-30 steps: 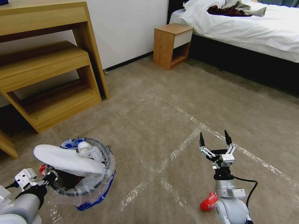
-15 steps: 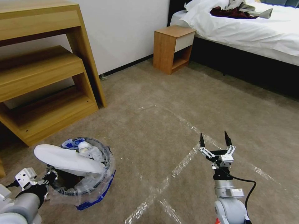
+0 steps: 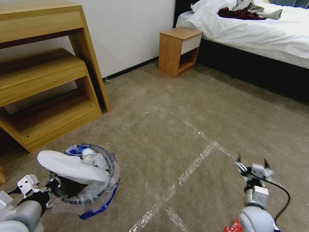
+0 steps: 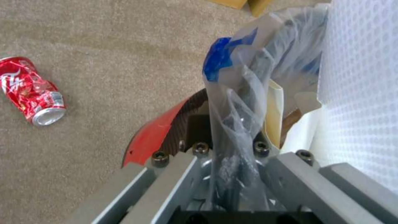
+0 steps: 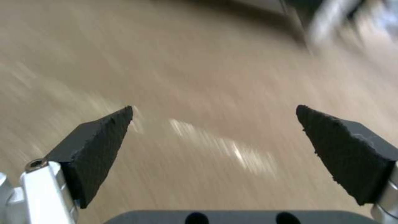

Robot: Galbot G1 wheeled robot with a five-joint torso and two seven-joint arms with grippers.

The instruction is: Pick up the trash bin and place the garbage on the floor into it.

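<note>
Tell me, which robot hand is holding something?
The left gripper: its jaws are pinched on the trash bin rim and plastic liner. The right gripper has its jaws spread wide, with nothing between them, above the carpet.

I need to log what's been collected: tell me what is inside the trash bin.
A white slipper lies across the trash bin, sticking out over the rim by the left gripper, with crumpled white litter behind it. Slipper and plastic liner hide whatever lies deeper.

Right gripper drops lower and swings outward.
The right gripper point(image 3: 252, 162), fingers spread, now sits lower and farther right of the bin point(image 3: 84, 180) than before; a red scrap point(image 3: 233, 227) shows beside its arm.
</note>
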